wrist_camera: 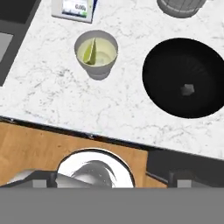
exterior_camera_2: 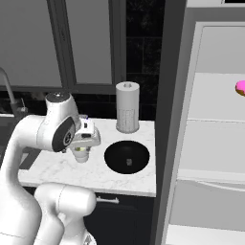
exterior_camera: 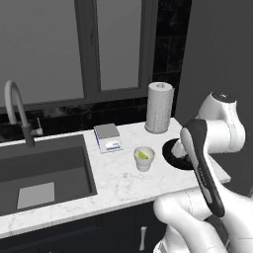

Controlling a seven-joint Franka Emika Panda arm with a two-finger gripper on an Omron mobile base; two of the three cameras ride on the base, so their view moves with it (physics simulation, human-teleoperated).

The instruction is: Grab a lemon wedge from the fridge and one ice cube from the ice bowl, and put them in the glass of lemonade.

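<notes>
White marble bench [exterior_camera: 116,178] beside a dark sink [exterior_camera: 42,170]. Glass of lemonade [exterior_camera: 144,158] stands upright on the bench, between a small scale [exterior_camera: 107,137] and the ice bowl [exterior_camera_2: 127,156]. Lemon wedge [wrist_camera: 90,51] sits inside the glass, leaning against the left wall in the hand view, in pale yellow-green liquid. Ice bowl just beside the glass, not touching it; one small grey ice cube [wrist_camera: 187,89] lies near its middle. Tall white perforated cylinder [exterior_camera_2: 127,113] stands behind the bowl, near the wall. Fridge [exterior_camera_2: 210,134] open at the right of the right base view, pale shelves showing, a pink doughnut [exterior_camera_2: 240,87] on an upper shelf. Hand [exterior_camera_2: 82,149] hangs above the bench's front edge, pointing down, over the glass in the right base view; glass and bowl both lie ahead of it, apart from the fingers. Jaws spread wide, holding nothing. In the hand view the glass is upper left, the bowl upper right.
</notes>
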